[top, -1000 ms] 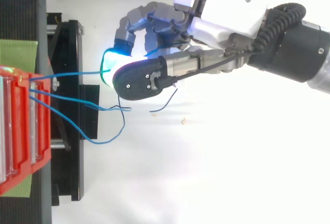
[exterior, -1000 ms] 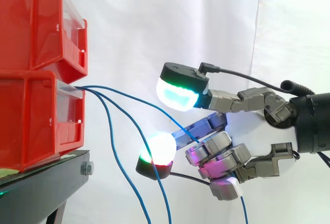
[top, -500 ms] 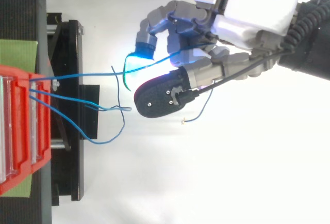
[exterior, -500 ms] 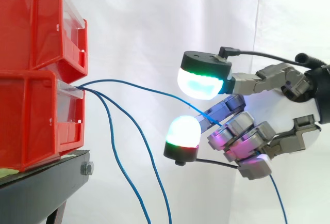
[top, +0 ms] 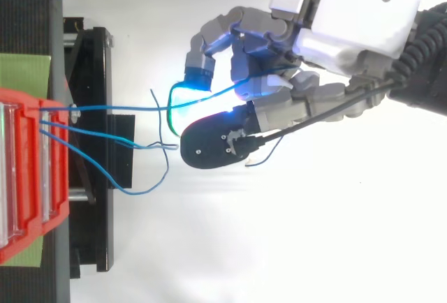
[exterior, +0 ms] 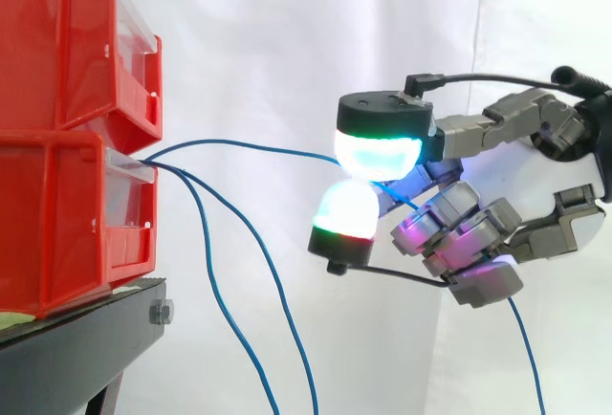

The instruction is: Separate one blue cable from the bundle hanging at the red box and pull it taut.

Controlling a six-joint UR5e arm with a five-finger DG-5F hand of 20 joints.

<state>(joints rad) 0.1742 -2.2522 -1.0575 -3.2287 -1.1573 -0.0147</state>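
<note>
- Presently, one blue cable (exterior: 249, 142) leaves the front of the lower red bin (exterior: 67, 224) at the left. It runs rightward to the hand (exterior: 469, 233) in a shallow arch rather than a dead-straight line.
- At the hand, the cable passes two glowing pads (exterior: 378, 155), which sit one above the other and nearly touch. It goes on through the curled fingers behind them, and its loose end drops out below the hand at the far right.
- Hand state: closed on the blue cable, which is held in the curled fingers.
- The two other blue cables (exterior: 215, 291) come out of the same bin front. They hang down slack, left of the hand and clear of it.
- Seen from above, these slack cables loop just right of the black stand (exterior: 86, 334).
- The upper red bin (exterior: 67, 52) is stacked directly on the lower one, and both rest on the black stand.
- A white curtain (exterior: 287, 32) hangs behind the work.
</note>
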